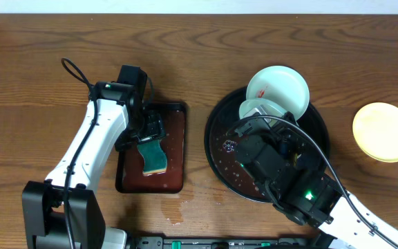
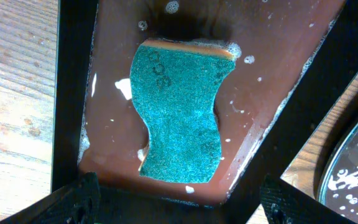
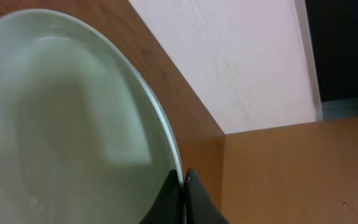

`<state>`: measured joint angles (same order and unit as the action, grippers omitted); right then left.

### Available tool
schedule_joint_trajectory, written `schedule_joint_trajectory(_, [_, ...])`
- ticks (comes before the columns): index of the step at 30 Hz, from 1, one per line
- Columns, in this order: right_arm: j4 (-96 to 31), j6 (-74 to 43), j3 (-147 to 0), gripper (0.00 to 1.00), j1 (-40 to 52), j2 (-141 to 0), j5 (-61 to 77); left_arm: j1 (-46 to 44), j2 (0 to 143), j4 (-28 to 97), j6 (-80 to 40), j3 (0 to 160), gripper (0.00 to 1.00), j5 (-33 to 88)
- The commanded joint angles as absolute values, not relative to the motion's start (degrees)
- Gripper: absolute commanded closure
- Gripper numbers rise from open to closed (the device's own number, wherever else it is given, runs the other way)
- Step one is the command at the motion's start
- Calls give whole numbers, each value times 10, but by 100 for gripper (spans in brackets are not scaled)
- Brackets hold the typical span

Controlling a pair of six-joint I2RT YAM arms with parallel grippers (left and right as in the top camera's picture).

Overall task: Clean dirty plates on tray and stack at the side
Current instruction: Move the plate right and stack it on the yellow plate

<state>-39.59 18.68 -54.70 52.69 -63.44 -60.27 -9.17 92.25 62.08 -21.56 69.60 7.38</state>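
A robotics test bench arranged as a dishwashing station is indicated: a white robot arm [image 1: 92,145] and a second arm [image 1: 289,180] are stationed at a brown wood-grain surface [image 1: 33,62], and a plain pale wall [image 3: 241,56] is seen beyond the right claw [image 3: 182,186]. Under the left claw [image 1: 146,133] a green sponge [image 2: 179,112] is laid in suds in a red-brown tray [image 2: 272,62], while a pale plate [image 3: 73,124] is gripped at the right claw's tips over a wet black tray [image 1: 220,162].

Overhead cam faces down; L wrist cam close above shared sponge [image 2: 180,115].
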Motion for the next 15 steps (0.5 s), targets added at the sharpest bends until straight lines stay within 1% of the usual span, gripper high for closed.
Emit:
schedule_joint_trajectory(1, [-403,193,-560,99,520,-638,-595,-90,916,622,-212,702,17,75])
schedule_joint_trajectory(3, [-395,178,-560,99,515,-638,-621,-90,916,622,-212,702,17,75])
schedule_joint_trajectory(6, [-401,183,-560,99,515,-638,-568,-90,916,622,-212,702,16,75])
schedule_joint_trajectory(8, [-404,158,-560,99,509,-638,-571,-90,916,622,-212,702,17,75])
schedule_joint_trajectory(10, [-403,80,-560,99,491,-637,-571,-90,916,622,-212,702,17,75])
schedule_joint_trajectory(12, [-414,-31,-560,99,448,-638,-548,-90,916,622,-212,702,17,75])
schedule_joint_trajectory(14, [-422,-118,-560,99,380,-637,-483,-90,916,622,-212,702,17,75])
schedule_joint_trajectory(15, [-422,-138,-560,99,348,-638,-446,-90,916,622,-212,702,17,75])
